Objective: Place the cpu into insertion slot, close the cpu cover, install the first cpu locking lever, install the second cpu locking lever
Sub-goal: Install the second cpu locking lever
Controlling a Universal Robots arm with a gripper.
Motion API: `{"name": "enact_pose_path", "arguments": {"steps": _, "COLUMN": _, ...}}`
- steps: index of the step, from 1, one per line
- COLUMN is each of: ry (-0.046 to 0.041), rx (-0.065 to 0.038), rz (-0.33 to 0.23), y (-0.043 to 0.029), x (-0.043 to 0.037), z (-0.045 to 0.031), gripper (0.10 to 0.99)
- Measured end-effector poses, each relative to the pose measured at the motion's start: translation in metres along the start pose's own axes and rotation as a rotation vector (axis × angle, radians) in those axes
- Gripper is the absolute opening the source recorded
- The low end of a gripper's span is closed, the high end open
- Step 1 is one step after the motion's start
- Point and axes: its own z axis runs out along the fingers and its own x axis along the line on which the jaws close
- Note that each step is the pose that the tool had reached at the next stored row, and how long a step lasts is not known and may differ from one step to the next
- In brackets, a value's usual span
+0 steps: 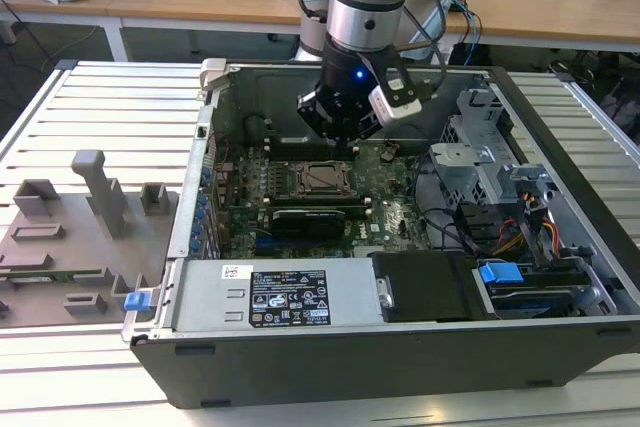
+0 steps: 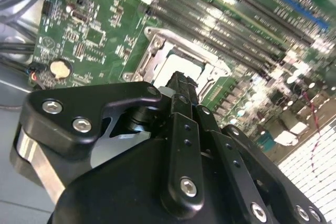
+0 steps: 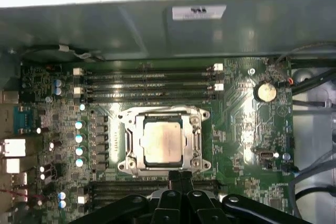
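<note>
We have the gripper (image 1: 338, 137) hanging low inside the open computer case (image 1: 560, 337), its fingertips just short of the near edge of the insertion slot (image 3: 164, 140). In the first wrist view the two fingers (image 3: 181, 181) come together to a single narrow tip with no gap between them and nothing held, so we read the hand as closed and empty. Directly ahead of those tips the cpu (image 3: 163, 141) already lies flat in the slot, its dull silver top showing through the window of the cpu cover (image 3: 195, 141), which appears to lie down over the chip, framing it on all sides. We judge, then, that placing the chip is done and the cover looks shut, which puts the work at the locking levers. We cannot make out from these views whether either lever is hooked under its catch; the thin metal along the frame's sides is too hard to read. The memory slots (image 3: 147, 83) run beyond the socket on the far side from the hand, and another bank sits right beneath the fingers. In our judgement a lever press calls for a closed tip like this one, set squarely on the lever arm and pushed down and sideways without skidding onto the green board (image 3: 247, 124) around the socket.
</note>
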Motion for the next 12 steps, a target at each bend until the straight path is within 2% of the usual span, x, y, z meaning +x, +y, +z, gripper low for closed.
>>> {"name": "enact_pose_path", "arguments": {"steps": 4, "ry": 0.0000, "rx": -0.001, "rz": 0.000, "y": -0.0105, "x": -0.0003, "z": -0.0002, "gripper": 0.106}}
{"name": "enact_pose_path", "arguments": {"steps": 5, "ry": 0.0000, "rx": -0.001, "rz": 0.000, "y": -0.0146, "x": -0.0004, "z": -0.0004, "gripper": 0.106}}
{"name": "enact_pose_path", "arguments": {"steps": 7, "ry": 0.0002, "rx": -0.006, "rz": 0.000, "y": -0.0277, "x": -0.0008, "z": -0.0006, "gripper": 0.106}}
{"name": "enact_pose_path", "arguments": {"steps": 9, "ry": 0.0003, "rx": -0.011, "rz": 0.000, "y": -0.0350, "x": -0.0011, "z": 0.0006, "gripper": 0.106}}
{"name": "enact_pose_path", "arguments": {"steps": 12, "ry": 0.0004, "rx": -0.013, "rz": 0.000, "y": -0.0397, "x": -0.0013, "z": 0.0042, "gripper": 0.106}}
